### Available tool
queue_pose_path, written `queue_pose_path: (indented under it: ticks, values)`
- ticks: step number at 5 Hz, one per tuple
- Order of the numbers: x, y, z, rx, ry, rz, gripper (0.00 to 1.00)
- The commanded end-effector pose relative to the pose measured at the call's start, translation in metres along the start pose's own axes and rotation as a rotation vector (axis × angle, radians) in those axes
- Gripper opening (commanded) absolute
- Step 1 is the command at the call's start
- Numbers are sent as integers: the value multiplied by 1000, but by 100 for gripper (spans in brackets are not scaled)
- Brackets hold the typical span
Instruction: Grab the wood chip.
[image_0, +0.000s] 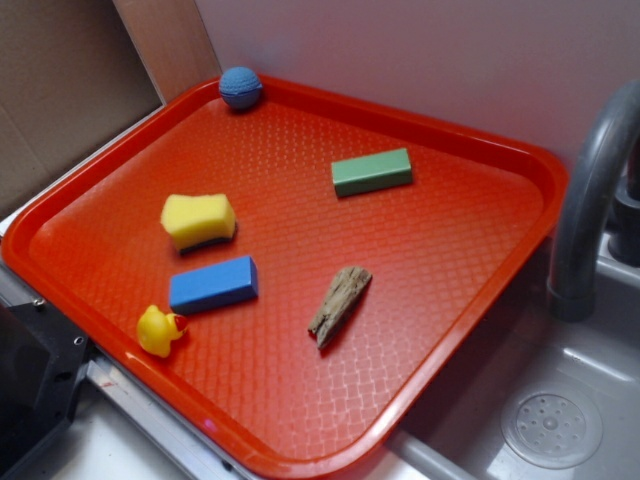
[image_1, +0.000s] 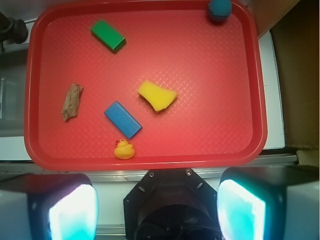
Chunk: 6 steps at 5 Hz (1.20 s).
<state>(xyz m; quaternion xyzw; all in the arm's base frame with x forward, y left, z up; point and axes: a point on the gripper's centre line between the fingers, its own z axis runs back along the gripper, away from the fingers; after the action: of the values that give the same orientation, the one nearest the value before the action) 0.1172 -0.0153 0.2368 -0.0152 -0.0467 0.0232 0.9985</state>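
Dimpled red tray (image_0: 480, 270), splintery wood chip (image_0: 340, 304)

tray (image_0: 520, 160) | wood chip (image_0: 340, 303) | 2 blocks | sponge (image_0: 198, 220) | duck (image_0: 158, 330) | ball (image_0: 241, 88)

Hand (image_1: 157, 205) high, facing straight down, fingers (image_1: 70, 207) spread wide, empty.

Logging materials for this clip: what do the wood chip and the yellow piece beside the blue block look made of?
Wood chip: raw wood, matte grey-brown, grainy, with a splintered end. Yellow piece: probably a foam sponge, soft-looking with a wavy outline and a dark underside.
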Motion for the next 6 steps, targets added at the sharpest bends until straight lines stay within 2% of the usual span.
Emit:
queue_pose_path:
  ticks: [1, 2, 3, 4, 5, 6]
  values:
    - [0, 0, 0, 0, 0, 0, 100]
    - [-6, -49, -36, -147, -97, -14, 100]
    - [9, -98, -73, -144, -148, 43, 100]
    - [17, -145, -113, -128, -133, 14, 100]
    - [33, -153, -140, -107, -56, 28, 100]
    - [44, -149, -162, -89, 15, 108, 100]
